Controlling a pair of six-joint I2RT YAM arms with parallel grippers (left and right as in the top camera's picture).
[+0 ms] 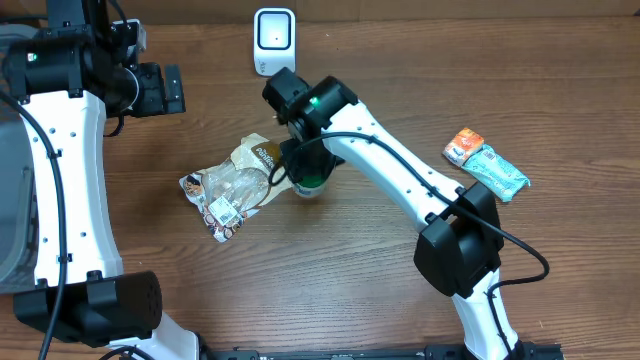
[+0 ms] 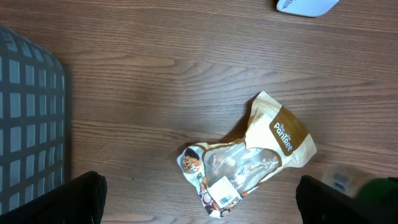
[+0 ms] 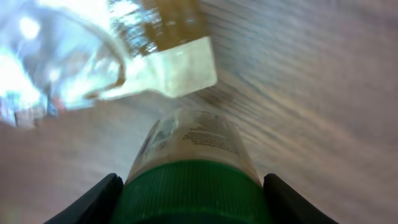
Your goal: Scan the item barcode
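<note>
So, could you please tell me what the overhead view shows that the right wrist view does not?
Only overhead: the white scanner, an orange packet and a teal packet at the right, and the open left gripper. Only right wrist: the label of the green-capped bottle up close, with the right gripper closed on its cap. Both: that bottle and the crumpled snack bag beside it, on the wooden table.

A crumpled bag (image 2: 249,162) with a brown label panel is seen lying on the wood table (image 2: 143,74), a white sticker (image 2: 225,191) at its lower end. A grey grid surface (image 2: 28,124) is cut off at left. A white device (image 2: 308,5) is clipped at top. A blurred green object (image 2: 380,190) sits lower right. The left gripper (image 2: 199,186) is spread wide, dark fingers (image 2: 74,202) at both lower corners.
</note>
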